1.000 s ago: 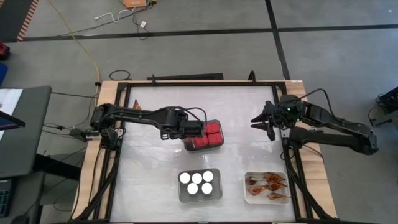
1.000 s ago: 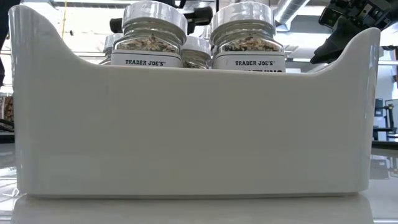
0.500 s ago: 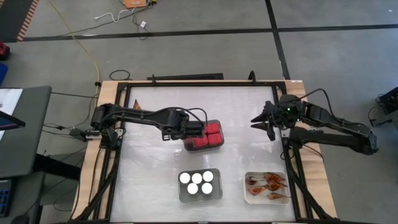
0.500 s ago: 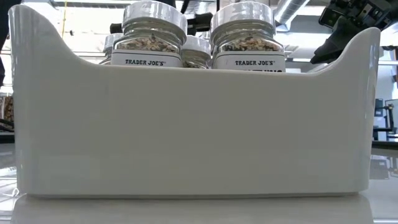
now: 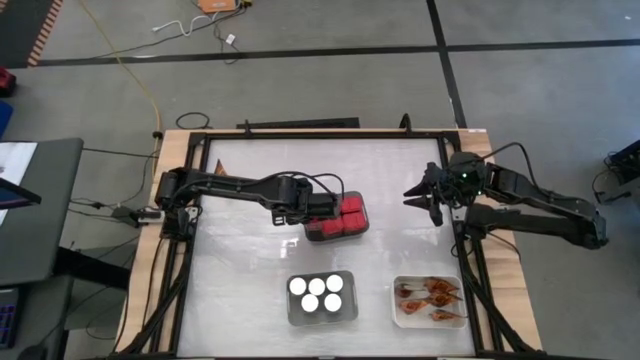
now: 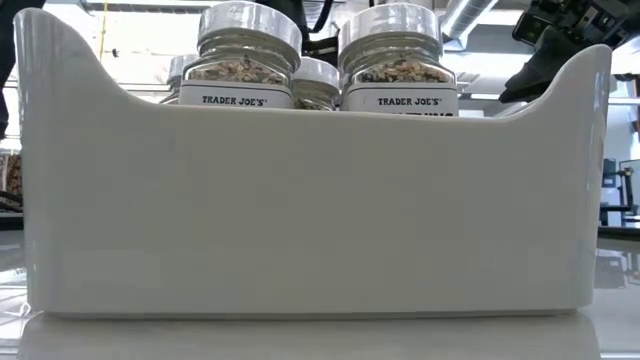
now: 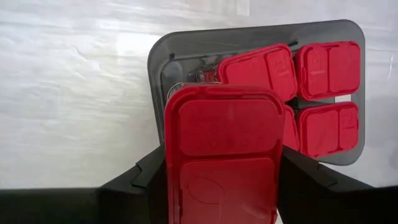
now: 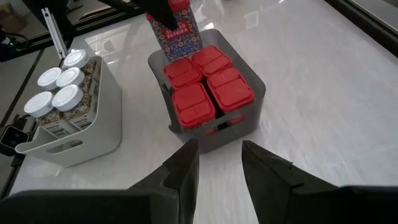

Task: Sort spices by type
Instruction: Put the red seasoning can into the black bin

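left gripper (image 7: 221,180): jaws clamped on red spice box (image 7: 221,152), over the left edge of the grey tray (image 5: 357,203) of red boxes at counter centre | handling: rigid, light, smooth lid; grip the long flat sides | right gripper (image 8: 217,165): jaws partly open, empty, waiting at right edge

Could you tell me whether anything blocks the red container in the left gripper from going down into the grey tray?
Nothing visible does. The left gripper holds the red container above the grey tray, over the open corner beside the four red containers already packed there; that slot looks free.
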`<state>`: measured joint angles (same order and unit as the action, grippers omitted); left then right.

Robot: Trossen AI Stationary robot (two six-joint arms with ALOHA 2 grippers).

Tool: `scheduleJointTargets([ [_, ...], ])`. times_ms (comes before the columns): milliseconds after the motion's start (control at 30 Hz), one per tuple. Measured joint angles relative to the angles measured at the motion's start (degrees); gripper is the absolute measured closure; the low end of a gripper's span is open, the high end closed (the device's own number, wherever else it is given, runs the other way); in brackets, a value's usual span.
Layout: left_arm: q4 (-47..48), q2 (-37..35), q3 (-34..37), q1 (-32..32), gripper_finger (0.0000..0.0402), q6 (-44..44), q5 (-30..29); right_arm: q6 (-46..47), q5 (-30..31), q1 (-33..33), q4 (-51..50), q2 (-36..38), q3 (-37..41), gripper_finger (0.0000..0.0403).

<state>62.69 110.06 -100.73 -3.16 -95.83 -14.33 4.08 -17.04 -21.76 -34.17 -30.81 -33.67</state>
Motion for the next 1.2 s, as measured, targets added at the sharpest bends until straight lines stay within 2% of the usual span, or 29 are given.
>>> scheduleJointTargets([
  [767, 6.3, -1.1, -1.6, 0.0, 0.0198, -0.7, 0.2, 0.0, 0.0, 0.0, 0.0, 0.0, 0.0, 0.0254],
  [967, 6.1, -1.2, -1.5, 0.0, 0.017, -0.5, -0.4, 0.0, 0.0, 0.0, 0.0, 0.0, 0.0, 0.0254],
  [1200, 2.5, -1.2, -1.5, 0.0, 0.0185, -0.2, -1.4, 0.0, 0.0, 0.0, 0.0, 0.0, 0.0, 0.0254],
])
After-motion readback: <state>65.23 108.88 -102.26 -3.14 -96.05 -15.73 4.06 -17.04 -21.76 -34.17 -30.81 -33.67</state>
